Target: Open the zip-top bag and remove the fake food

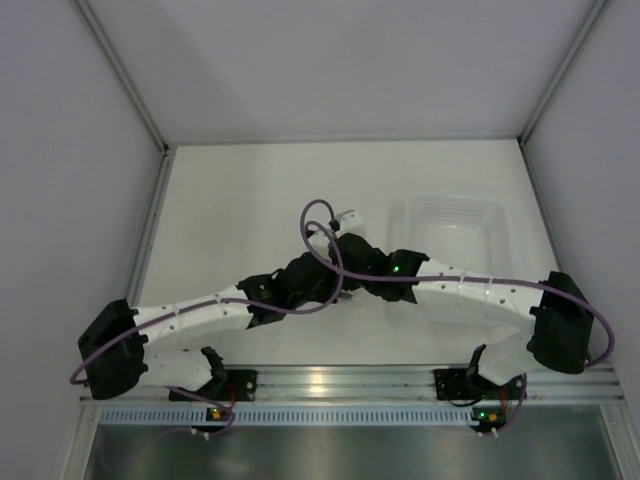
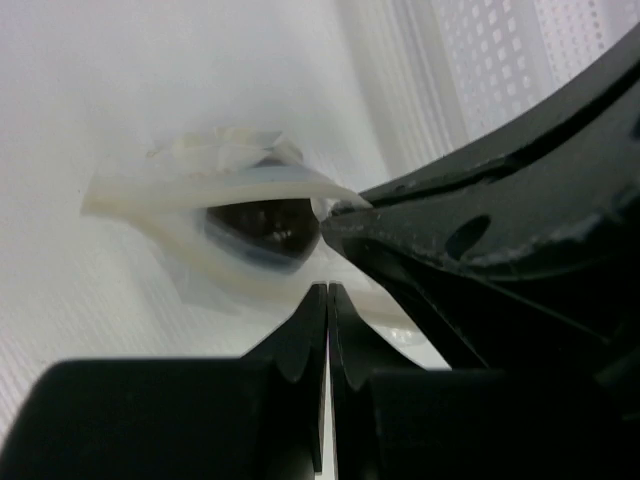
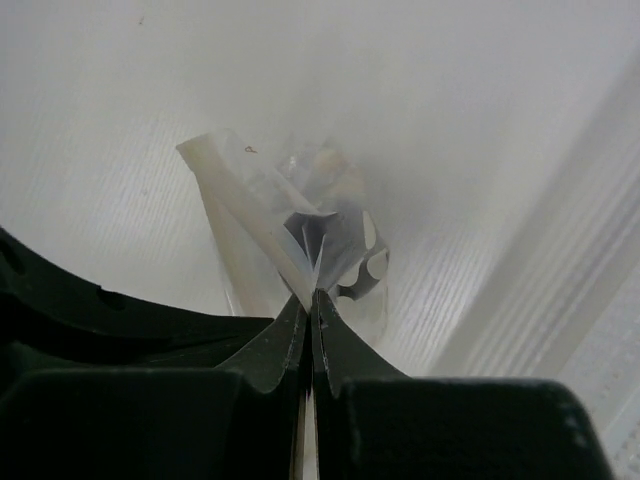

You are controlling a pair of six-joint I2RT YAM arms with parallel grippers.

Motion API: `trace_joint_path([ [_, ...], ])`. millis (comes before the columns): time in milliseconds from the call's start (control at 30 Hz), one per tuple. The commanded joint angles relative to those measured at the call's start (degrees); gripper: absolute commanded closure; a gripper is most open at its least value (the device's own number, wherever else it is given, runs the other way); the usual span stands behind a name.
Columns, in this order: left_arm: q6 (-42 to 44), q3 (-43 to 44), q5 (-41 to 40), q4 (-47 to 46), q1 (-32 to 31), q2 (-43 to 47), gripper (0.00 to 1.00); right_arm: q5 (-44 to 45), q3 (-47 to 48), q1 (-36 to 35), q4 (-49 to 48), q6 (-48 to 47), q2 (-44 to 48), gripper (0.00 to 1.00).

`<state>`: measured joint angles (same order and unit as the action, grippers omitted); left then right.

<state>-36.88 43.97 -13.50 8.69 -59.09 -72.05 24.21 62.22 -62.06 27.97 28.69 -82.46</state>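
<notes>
Nearest, we list two pairs of jaws: the left jaws closed tip to tip just before the bag, whether on any film we cannot tell, and the right jaws pinched on a fold of its edge. Next, one zip-top bag (image 3: 250, 190), small, clear and crinkled with a milky mouth strip, at mid-worktop (image 1: 240, 200), containing one fake food (image 2: 265, 225), a glossy dark ball. Farthest, one white translucent tub (image 1: 455, 225).
</notes>
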Motion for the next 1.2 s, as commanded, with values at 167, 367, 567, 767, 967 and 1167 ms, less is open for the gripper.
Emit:
trace_joint_path([
  [167,-8.11,-6.52,-6.53,-14.49,0.64,0.68,0.99,0.12,1.33,-3.59,-9.34,1.28,4.23,1.0],
  [367,-10.75,-7.5,-8.83,-14.41,0.56,0.69,0.99,-0.82,0.54,-3.24,-10.04,0.84,5.81,1.0],
  [567,-12.25,-4.33,-9.7,-9.04,0.64,-2.3,0.91,2.78,0.63,-4.29,-9.15,0.23,5.2,1.0],
  [767,-13.22,-4.77,-10.06,-9.48,0.64,-4.24,0.84,-0.12,-0.34,-4.03,-10.83,0.32,3.98,1.0],
  [967,-9.18,-3.71,-7.25,-10.18,0.56,-3.45,0.66,-5.3,-2.8,0.35,-11.79,2.25,3.79,1.0],
  [1167,-1.97,-0.99,-4.17,-10.89,0.56,-5.73,0.61,-10.4,-4.64,3.78,-13.02,2.6,5.19,1.0],
])
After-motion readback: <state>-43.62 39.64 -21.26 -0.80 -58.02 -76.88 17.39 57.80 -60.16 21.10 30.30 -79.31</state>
